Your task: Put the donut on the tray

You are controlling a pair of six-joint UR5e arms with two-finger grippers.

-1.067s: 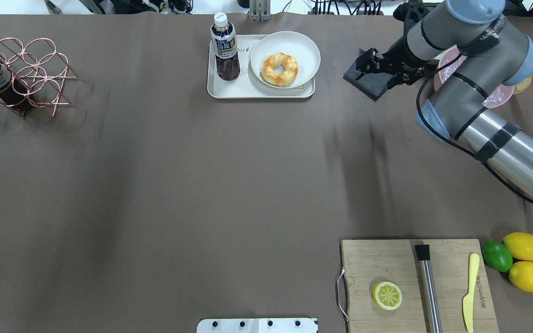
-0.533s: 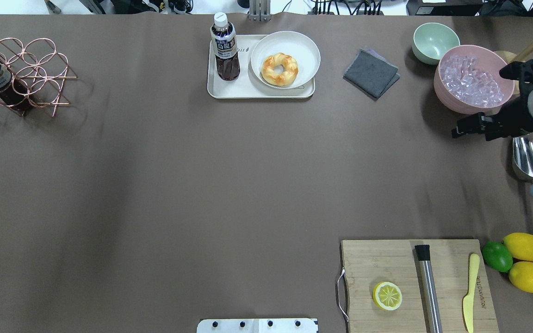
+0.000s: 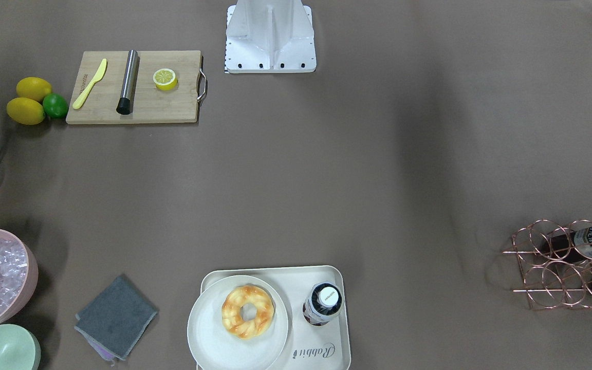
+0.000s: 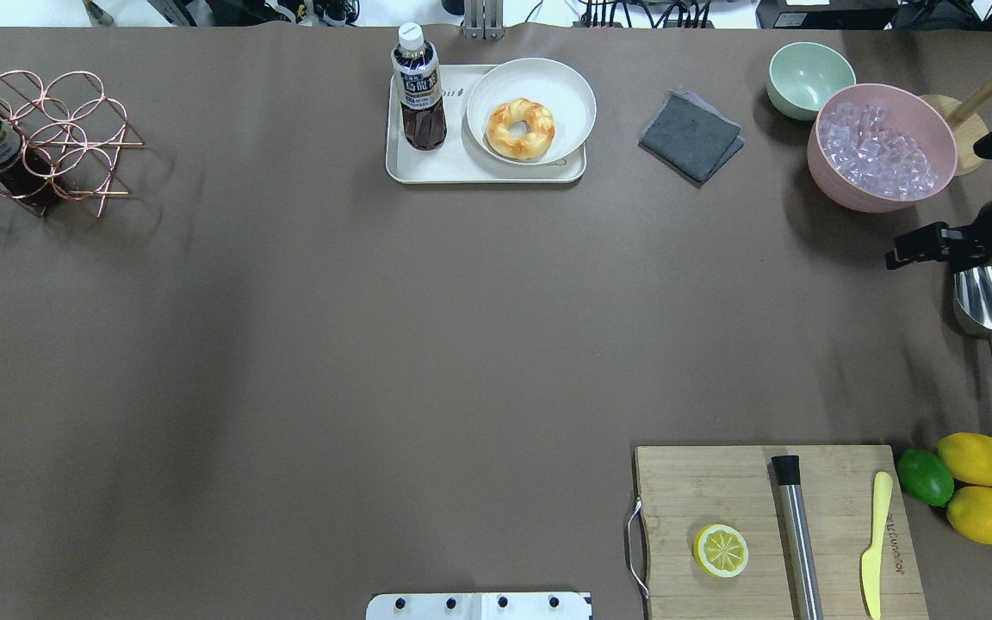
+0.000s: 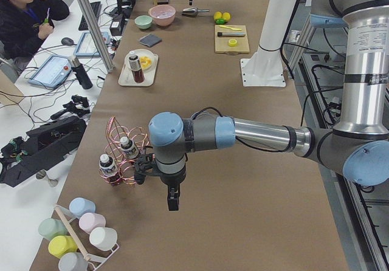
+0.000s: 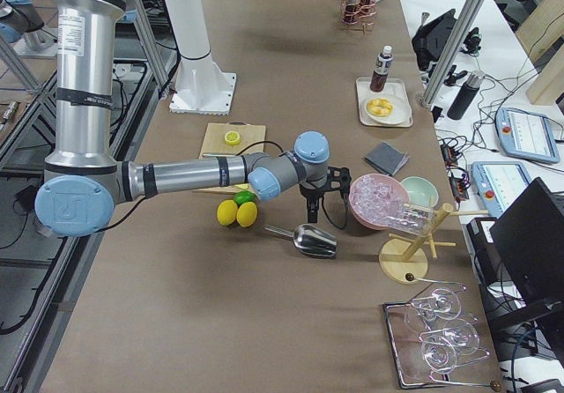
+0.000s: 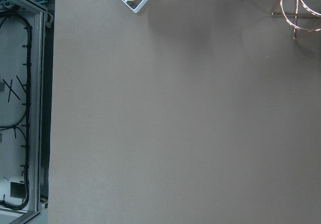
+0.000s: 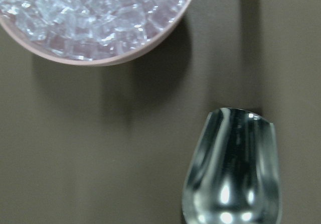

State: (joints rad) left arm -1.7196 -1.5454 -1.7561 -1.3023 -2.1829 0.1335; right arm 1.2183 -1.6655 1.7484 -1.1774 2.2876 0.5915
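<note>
The donut (image 4: 520, 128) is a golden twisted ring lying on a round white plate (image 4: 573, 95). The plate sits on the right part of the cream tray (image 4: 461, 165) at the table's far middle. In the front-facing view the donut (image 3: 247, 311) lies on the plate (image 3: 208, 334) on the tray (image 3: 345, 308). A dark drink bottle (image 4: 418, 86) stands on the tray's left part. My right gripper (image 4: 895, 257) hangs at the right edge above a metal scoop (image 4: 988, 310), far from the donut; I cannot tell its jaws. My left gripper (image 5: 173, 202) shows only in the exterior left view, near the wire rack.
A pink bowl of ice (image 4: 882, 146), a green bowl (image 4: 809, 77) and a grey cloth (image 4: 691, 136) stand right of the tray. A wooden cutting board (image 4: 703, 482) with a half lemon (image 4: 721, 550) lies at the near right. A copper wire rack (image 4: 40, 138) stands far left.
My right arm has pulled back from above the grey cloth to the table's right edge, over the scoop. The donut, plate and tray have not moved.
</note>
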